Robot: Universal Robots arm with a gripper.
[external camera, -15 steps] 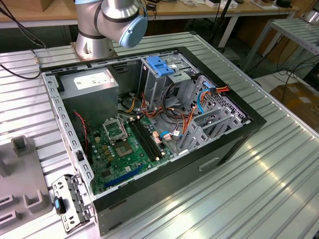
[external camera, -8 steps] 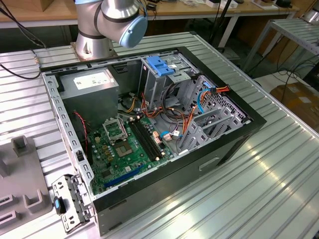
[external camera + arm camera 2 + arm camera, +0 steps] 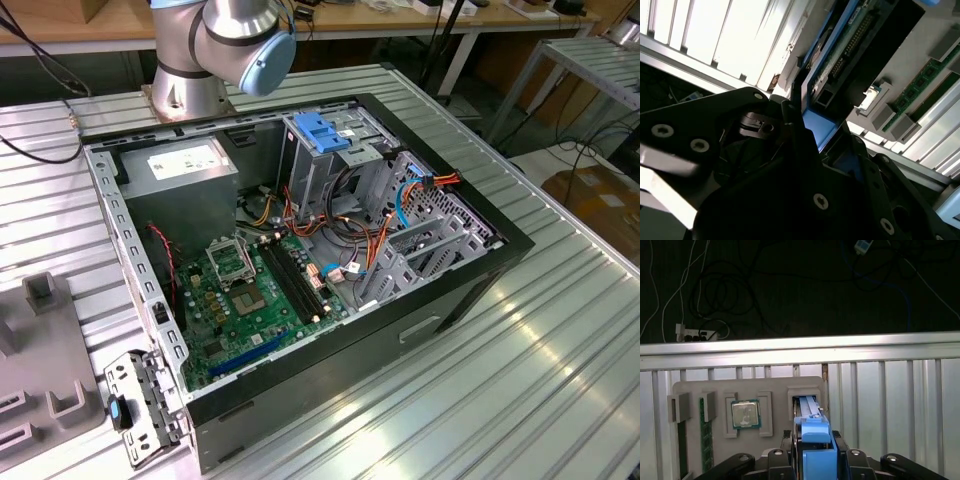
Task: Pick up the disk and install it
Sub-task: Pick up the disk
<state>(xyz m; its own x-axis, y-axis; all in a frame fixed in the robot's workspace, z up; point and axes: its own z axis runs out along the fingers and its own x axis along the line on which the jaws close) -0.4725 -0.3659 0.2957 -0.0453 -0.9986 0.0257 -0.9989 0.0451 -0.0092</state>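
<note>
Jaws clamped on the disk (image 3: pixel 809 407) by its blue rail, gripper (image 3: pixel 814 452) over the grey fixture tray (image 3: pixel 775 386). Disk stands on edge at its slot (seated or lifted, can't tell). Grasp made, install not done. CPU (image 3: pixel 745 414) and memory stick (image 3: pixel 702 432) sit beside it. Drive cage (image 3: pixel 325 150) in the open case (image 3: pixel 520 240) is empty, with cables (image 3: pixel 370 215) crowding it.

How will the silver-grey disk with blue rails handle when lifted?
The silver-grey metal disk looks rigid and dense. It stands on edge in a slot of the grey tray, so it may bind if pulled crooked. Its smooth blue plastic rail could slip in the pincer.
</note>
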